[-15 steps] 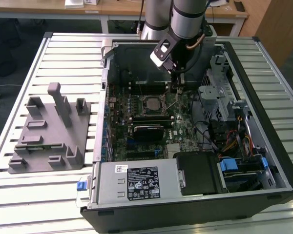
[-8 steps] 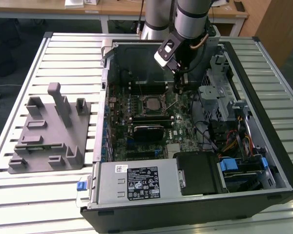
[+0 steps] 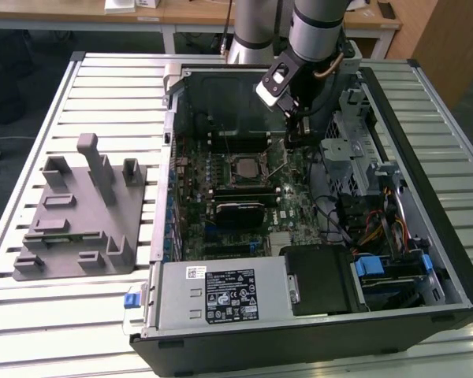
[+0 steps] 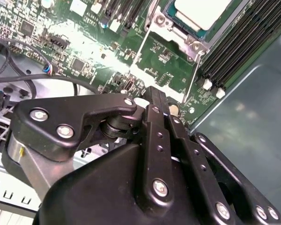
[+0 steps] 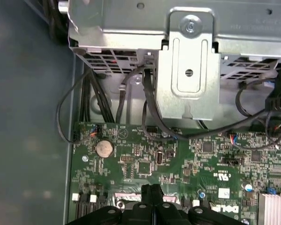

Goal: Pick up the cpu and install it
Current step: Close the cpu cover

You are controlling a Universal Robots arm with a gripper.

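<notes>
Print is noted but little is legible: a white label point(image 3: 230, 293) with small symbols and a smaller white sticker point(image 3: 197, 272) on the grey metal housing point(image 3: 173, 303), plus white lettering point(image 5: 223, 177) on the green circuit board point(image 5: 131, 157).

On my slatted metal table point(image 3: 31, 315) the grey plastic tray with upright blocks point(image 3: 79, 213) sits at nine o'clock from the open black computer case point(image 3: 299, 346); a green motherboard point(image 3: 189, 224) lies inside.

We see our gripper point(image 4: 153, 93), fingers pressed together, poised over the green motherboard point(image 4: 164, 54). Beyond its tip the cpu point(image 4: 201, 11) sits in its socket, with black memory slots point(image 4: 243, 37) alongside. Black cables point(image 4: 37, 77) cross the board's other side.
</notes>
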